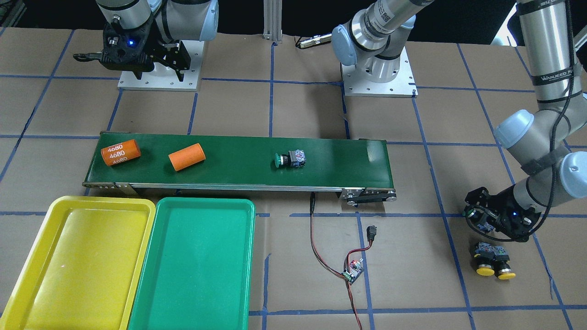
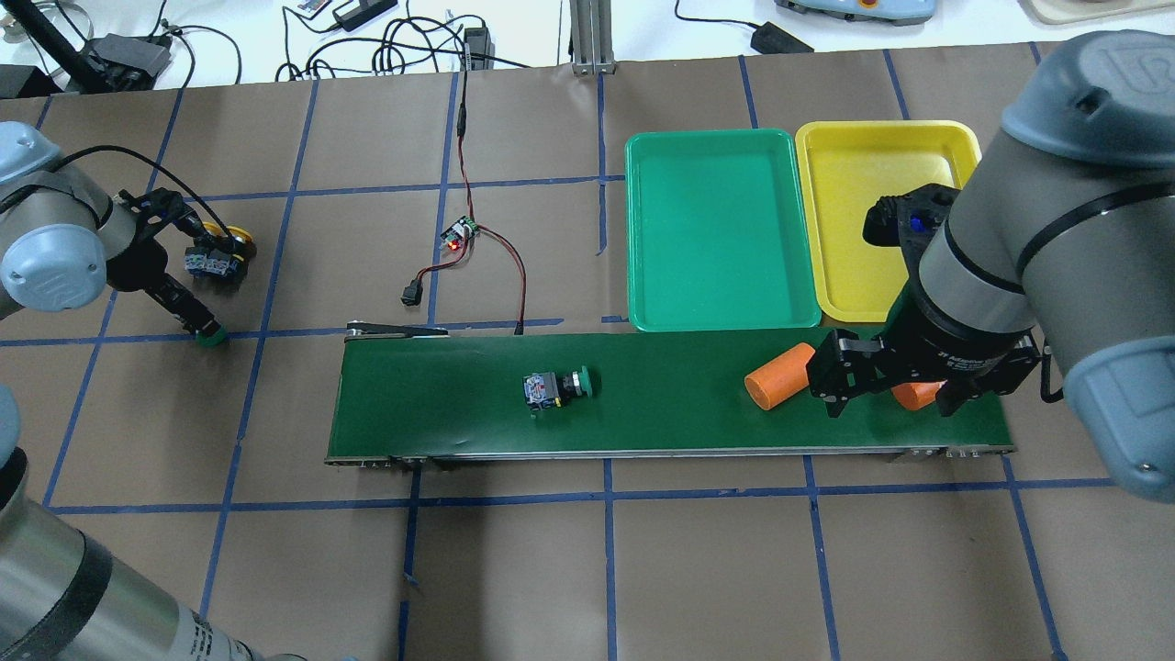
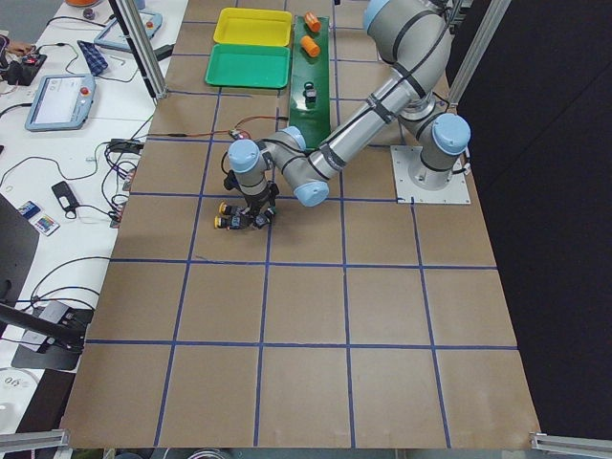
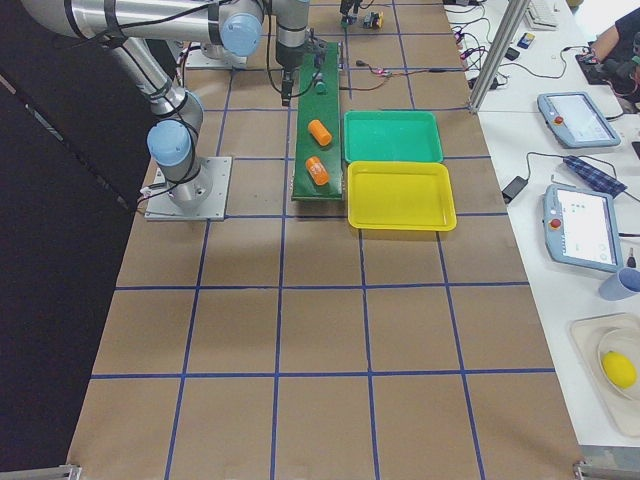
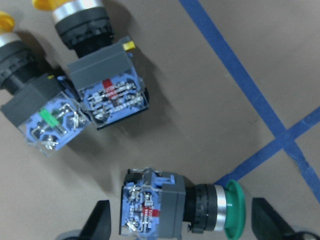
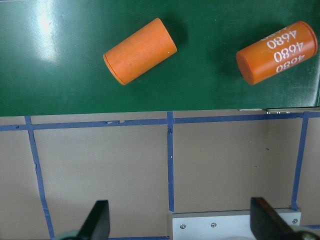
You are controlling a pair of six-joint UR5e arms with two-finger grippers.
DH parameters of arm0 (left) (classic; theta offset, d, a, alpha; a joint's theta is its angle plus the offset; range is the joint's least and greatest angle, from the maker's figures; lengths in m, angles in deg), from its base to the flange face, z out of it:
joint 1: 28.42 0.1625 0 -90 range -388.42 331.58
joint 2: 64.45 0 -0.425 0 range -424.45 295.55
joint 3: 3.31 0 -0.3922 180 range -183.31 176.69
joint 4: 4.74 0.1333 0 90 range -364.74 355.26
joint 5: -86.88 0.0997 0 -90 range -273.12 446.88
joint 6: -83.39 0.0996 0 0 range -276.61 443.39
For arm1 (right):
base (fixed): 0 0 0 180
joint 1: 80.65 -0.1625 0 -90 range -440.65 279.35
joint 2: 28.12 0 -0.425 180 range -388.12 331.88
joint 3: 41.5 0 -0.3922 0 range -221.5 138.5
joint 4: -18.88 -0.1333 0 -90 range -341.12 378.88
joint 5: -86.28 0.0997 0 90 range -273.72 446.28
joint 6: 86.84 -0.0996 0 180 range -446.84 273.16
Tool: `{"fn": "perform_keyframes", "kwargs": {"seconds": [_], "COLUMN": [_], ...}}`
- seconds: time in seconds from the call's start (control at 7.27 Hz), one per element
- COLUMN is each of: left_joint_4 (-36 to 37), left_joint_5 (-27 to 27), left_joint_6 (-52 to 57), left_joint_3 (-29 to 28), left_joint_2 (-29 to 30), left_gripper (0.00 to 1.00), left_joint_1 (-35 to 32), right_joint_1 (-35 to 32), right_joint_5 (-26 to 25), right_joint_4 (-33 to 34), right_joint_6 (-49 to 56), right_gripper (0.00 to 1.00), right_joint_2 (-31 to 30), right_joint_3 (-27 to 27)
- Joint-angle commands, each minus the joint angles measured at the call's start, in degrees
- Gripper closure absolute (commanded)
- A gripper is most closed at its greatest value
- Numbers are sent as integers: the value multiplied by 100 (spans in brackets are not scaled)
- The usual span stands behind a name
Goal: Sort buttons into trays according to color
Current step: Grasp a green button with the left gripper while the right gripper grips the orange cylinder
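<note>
Wrist view is showing left gripper (image 5: 180, 222) spread astride a blocky green-capped button (image 5: 150, 215), tiny overhead; right gripper (image 6: 180, 220) is hanging spread.

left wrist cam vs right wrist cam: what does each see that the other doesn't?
Left wrist only: two yellow buttons side by side, and a green button straddled by the open left end effector. Right wrist only: two orange cylinders, one printed 4680, on the green conveyor belt, and a metal base plate. Both: brown table with blue tape lines; the right end effector is open too.
</note>
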Motion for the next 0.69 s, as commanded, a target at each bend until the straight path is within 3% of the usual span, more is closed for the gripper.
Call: {"fn": "perform_keyframes", "kwargs": {"seconds": [0.0,0.14,0.41,0.55], "left_joint_4": [1,-7,-130,-487], "left_joint_5": [1,-8,18,27], "left_joint_6": [0,9,-26,-261], "left_joint_3": [10,97,133,134], "left_joint_2": [49,23,-143,-379], "left_gripper": [0,17,99,100], "left_joint_1": [3,-14,-67,-119], "right_joint_1": [0,0,0,0], "right_joint_5": [0,0,0,0], "right_joint_4": [-7,-8,-8,-8], "right_joint_6": [-4,-5,4,4], "right_gripper": [0,0,0,0], "right_joint_2": [0,0,0,0], "right_joint_3": [0,-9,0,0]}}
